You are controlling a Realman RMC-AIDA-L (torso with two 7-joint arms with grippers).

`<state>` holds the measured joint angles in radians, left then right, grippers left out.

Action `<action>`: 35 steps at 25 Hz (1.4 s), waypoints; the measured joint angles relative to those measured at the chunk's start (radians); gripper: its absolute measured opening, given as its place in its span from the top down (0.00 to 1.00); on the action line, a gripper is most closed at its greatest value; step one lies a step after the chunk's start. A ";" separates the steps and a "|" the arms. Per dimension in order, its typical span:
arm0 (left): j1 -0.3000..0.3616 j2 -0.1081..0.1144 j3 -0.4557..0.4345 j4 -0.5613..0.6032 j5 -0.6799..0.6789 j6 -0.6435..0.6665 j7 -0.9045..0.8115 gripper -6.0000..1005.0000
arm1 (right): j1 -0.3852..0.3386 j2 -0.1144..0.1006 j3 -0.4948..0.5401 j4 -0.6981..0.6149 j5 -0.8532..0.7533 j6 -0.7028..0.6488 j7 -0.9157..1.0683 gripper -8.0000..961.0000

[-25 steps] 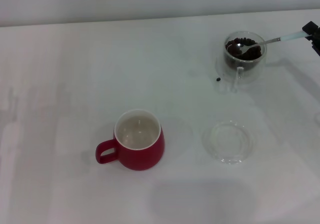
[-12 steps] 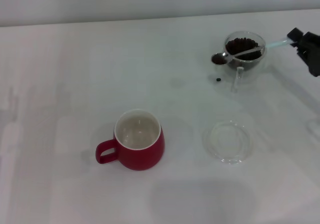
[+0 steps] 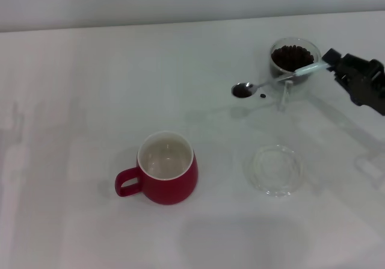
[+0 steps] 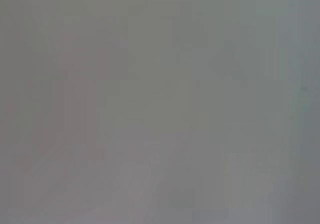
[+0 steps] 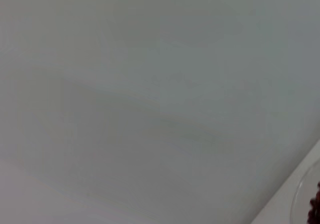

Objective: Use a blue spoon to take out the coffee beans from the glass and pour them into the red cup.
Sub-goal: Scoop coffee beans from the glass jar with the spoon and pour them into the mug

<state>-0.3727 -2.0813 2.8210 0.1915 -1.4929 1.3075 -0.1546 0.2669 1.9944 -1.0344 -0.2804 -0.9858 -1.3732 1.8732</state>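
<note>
On the white table (image 3: 90,70), the red cup (image 3: 165,176) stands well to the left of the right hand, nearer the robot, its cream inside empty and its loop handle turned left; it has not shifted over the past second. A clear glass saucer (image 3: 274,170) lies to the cup's right, also unmoved. The blue spoon (image 3: 277,79) now reaches out leftward from the right hand, its silver bowl (image 3: 243,89) clear of the glass and carrying a few dark coffee beans; a second ago that bowl sat inside the glass, and half a second ago it hung just at the rim. One stray bean (image 3: 263,95) rests on the table just beside the spoon's neck. The glass (image 3: 293,67), still holding a heap of coffee beans (image 3: 293,57), stands just left of the right hand (image 3: 334,65), which is clamped on the spoon's pale-blue handle end and has travelled leftward. The left hand is out of sight.
</note>
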 joint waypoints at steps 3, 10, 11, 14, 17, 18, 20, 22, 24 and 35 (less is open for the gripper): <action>-0.004 0.000 0.000 -0.001 0.002 -0.001 0.001 0.34 | 0.000 0.002 -0.021 -0.001 -0.003 -0.012 -0.003 0.84; -0.014 -0.002 0.004 -0.001 0.003 -0.002 0.002 0.34 | 0.005 0.009 -0.076 0.006 -0.003 -0.039 -0.015 0.84; -0.014 -0.002 0.005 -0.001 0.004 -0.002 0.002 0.34 | 0.006 0.010 -0.083 0.006 -0.003 -0.042 -0.016 0.84; -0.016 -0.002 0.007 -0.001 0.004 -0.003 0.004 0.34 | 0.007 0.014 -0.099 0.007 -0.002 -0.060 -0.027 0.84; -0.017 -0.002 0.008 -0.001 0.003 -0.004 0.004 0.34 | 0.008 0.015 -0.113 0.007 0.001 -0.068 -0.030 0.84; -0.016 -0.002 0.008 -0.001 0.003 -0.004 0.004 0.34 | 0.008 0.015 -0.120 0.007 0.003 -0.072 -0.033 0.84; -0.013 -0.003 0.008 -0.001 0.003 -0.004 0.004 0.34 | 0.011 0.016 -0.131 0.007 0.005 -0.078 -0.039 0.84; -0.011 -0.003 0.008 -0.001 0.003 -0.004 0.004 0.34 | 0.016 0.017 -0.145 0.007 0.005 -0.082 -0.042 0.84; -0.009 -0.003 0.008 -0.001 0.003 -0.004 0.003 0.34 | 0.021 0.018 -0.157 0.007 0.006 -0.085 -0.045 0.84; -0.008 -0.005 0.008 0.000 0.005 -0.004 0.000 0.34 | 0.048 0.026 -0.244 -0.030 0.023 -0.078 -0.074 0.84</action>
<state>-0.3804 -2.0860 2.8286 0.1918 -1.4879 1.3038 -0.1546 0.3147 2.0207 -1.2788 -0.3104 -0.9631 -1.4507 1.7990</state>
